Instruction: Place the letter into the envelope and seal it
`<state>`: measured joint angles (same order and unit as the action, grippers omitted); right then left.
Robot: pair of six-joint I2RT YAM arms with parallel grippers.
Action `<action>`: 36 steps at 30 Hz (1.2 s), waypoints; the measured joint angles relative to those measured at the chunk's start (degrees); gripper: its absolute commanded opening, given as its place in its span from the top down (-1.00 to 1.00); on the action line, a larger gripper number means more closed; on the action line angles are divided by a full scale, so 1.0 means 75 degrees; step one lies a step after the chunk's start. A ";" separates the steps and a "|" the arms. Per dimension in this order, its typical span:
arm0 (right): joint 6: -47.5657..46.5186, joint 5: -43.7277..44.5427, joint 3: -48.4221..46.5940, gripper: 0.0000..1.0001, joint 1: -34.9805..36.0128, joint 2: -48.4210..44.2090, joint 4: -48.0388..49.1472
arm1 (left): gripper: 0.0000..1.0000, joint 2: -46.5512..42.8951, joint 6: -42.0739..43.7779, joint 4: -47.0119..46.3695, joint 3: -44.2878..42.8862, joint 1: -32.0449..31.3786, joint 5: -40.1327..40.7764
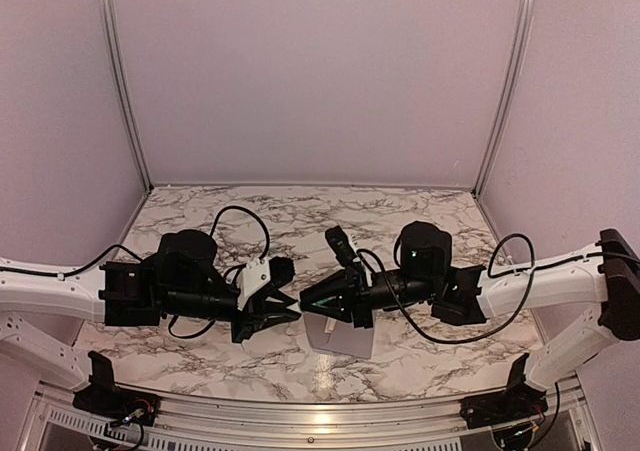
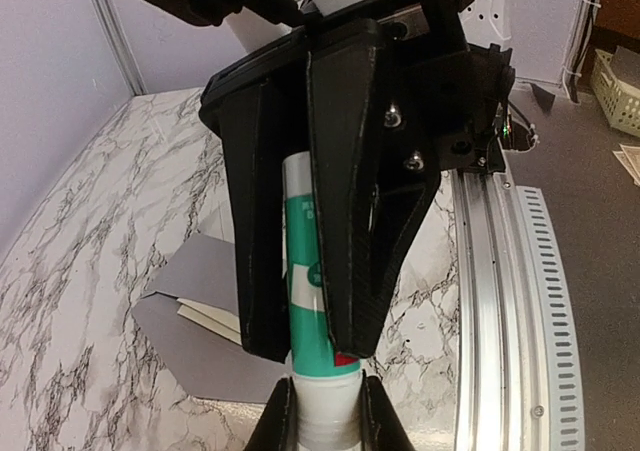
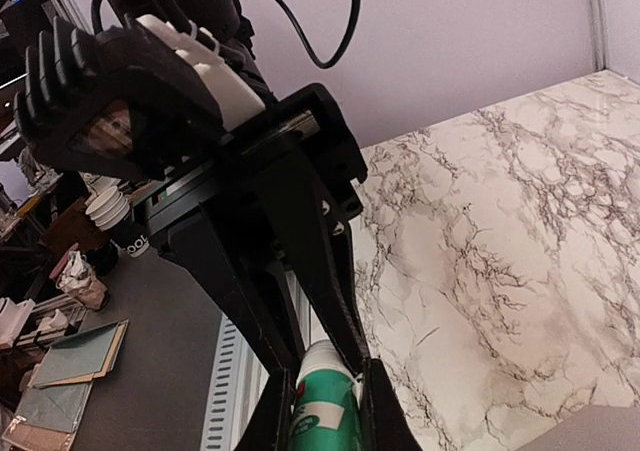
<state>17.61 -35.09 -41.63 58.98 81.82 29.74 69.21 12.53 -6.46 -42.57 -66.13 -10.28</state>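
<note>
While the high camera shows only the left claw and the right claw meeting tip to tip, the wrist cameras show what is between them: a green and white tube. Both claws are squeezed narrow on it. The left wrist camera shows the left claw pinching the tube's white end. It also shows the right claw's long black fingers clamped on the green middle. The right wrist camera shows the same hold from the other side, with the tube's white tip poking up between the fingers.

From up high, the grey envelope is only a small patch, partly hidden under the claws. The left wrist camera shows more. The envelope lies flat on the marble table with its pointed flap open. The cream letter peeks out along the fold. How far in it sits cannot be told.

The envelope is near the front edge of the table, close to the ribbed metal rail that runs along that edge. The back of the table is bare marble up to the pale walls. The left side is bare marble too.
</note>
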 measured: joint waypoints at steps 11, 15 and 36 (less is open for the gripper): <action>-0.0099 -0.0204 0.0335 1.00 0.0093 -0.0632 0.0691 | 1.00 -0.0408 -0.0423 -0.1008 0.0207 -0.0128 -0.0458; -0.0096 -0.0224 0.0332 1.00 0.0099 -0.0629 0.0807 | 1.00 -0.0449 -0.0498 -0.1113 0.0233 -0.0125 -0.0490; -0.1961 -0.1288 0.0326 1.00 0.0125 0.0064 0.0729 | 1.00 0.0085 -0.1338 -0.0452 0.0157 0.0219 -0.2104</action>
<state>2.90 -44.75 -39.18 59.92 82.30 35.20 69.84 2.50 -9.85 -41.39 -64.49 -26.06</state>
